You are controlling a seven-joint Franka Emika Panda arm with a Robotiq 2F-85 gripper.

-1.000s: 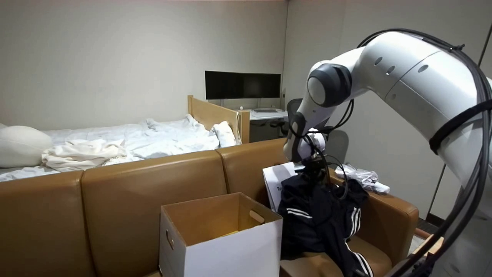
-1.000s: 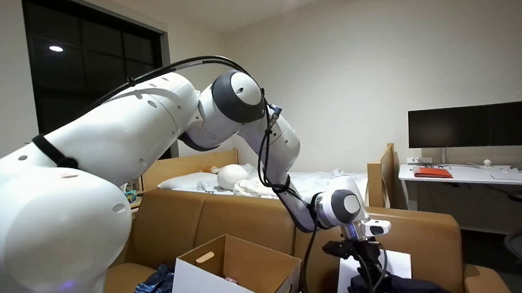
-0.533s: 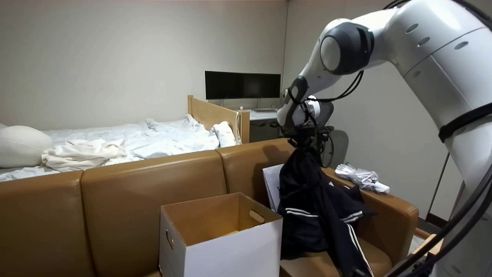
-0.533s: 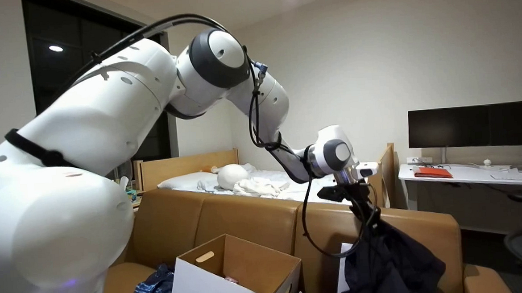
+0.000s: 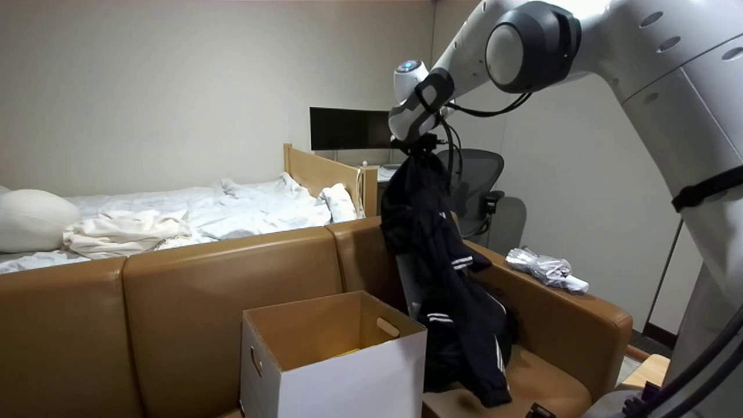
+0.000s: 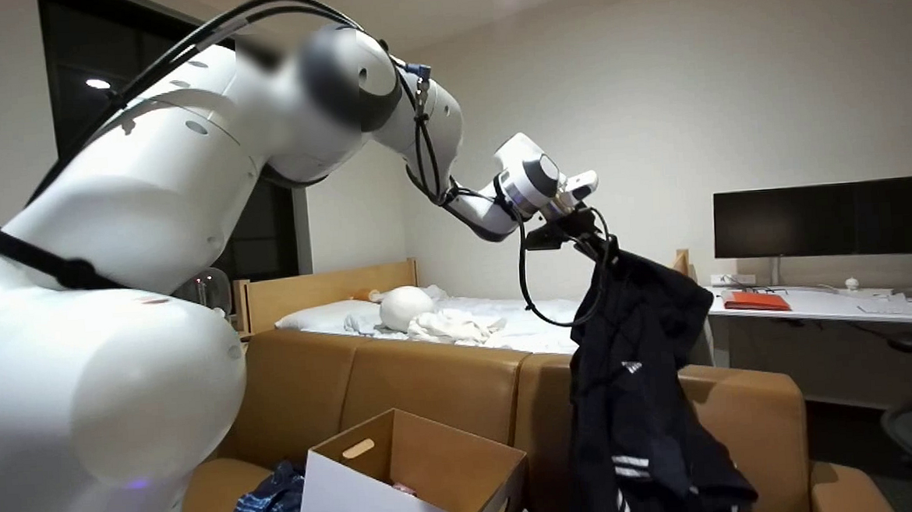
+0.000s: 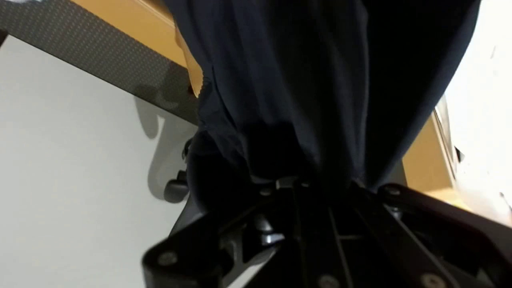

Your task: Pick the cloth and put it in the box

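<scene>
As the pincer (image 6: pixel 608 248) clamps the cloth (image 6: pixel 642 402) under it, lifting seems in hand, a higher sideways carry over the box (image 6: pixel 375 498) likely next.

In both exterior views the arm (image 6: pixel 178 165) was raised and bent at the elbow (image 5: pixel 531 49), its forearm (image 6: pixel 438 128) sloping down to the wrist (image 6: pixel 532 183). In an exterior view a blue light (image 5: pixel 409 66) shone on the wrist's upper end. The gripper (image 6: pixel 609 250) sat lower than the wrist, angled down and away from the shoulder (image 6: pixel 158 389), its fingers (image 7: pixel 277 200) drawn close together in a grip.
</scene>
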